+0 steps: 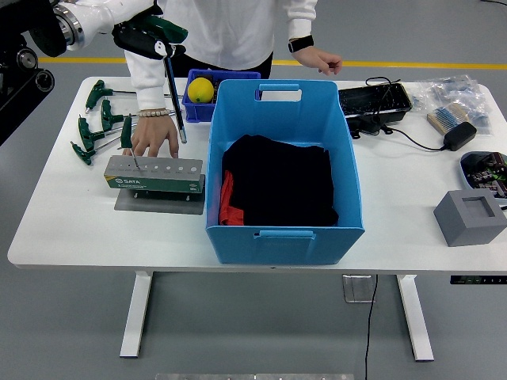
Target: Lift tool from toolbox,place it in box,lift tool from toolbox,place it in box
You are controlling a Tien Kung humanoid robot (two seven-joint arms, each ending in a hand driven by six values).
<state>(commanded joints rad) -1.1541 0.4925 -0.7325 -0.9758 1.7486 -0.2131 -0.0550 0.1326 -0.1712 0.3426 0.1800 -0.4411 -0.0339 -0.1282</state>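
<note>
My left hand (146,38) is at the top left, high above the table, shut on the green handle of a T-handle wrench (172,87) whose shaft hangs down clear of the grey tool holder (154,176). One green-handled wrench (127,134) still stands in the holder's left end. Several more green T-handle wrenches (93,127) lie on the table left of it. The big blue box (283,214) with dark cloth inside stands to the right of the holder. A person's hand (153,134) rests on the table just behind the holder.
A small blue bin with a yellow ball (200,89) sits behind the box's left corner. A black tray (375,100), cables, a charger (459,135) and a grey block (469,215) lie at the right. The person's other hand (321,58) hovers behind the box.
</note>
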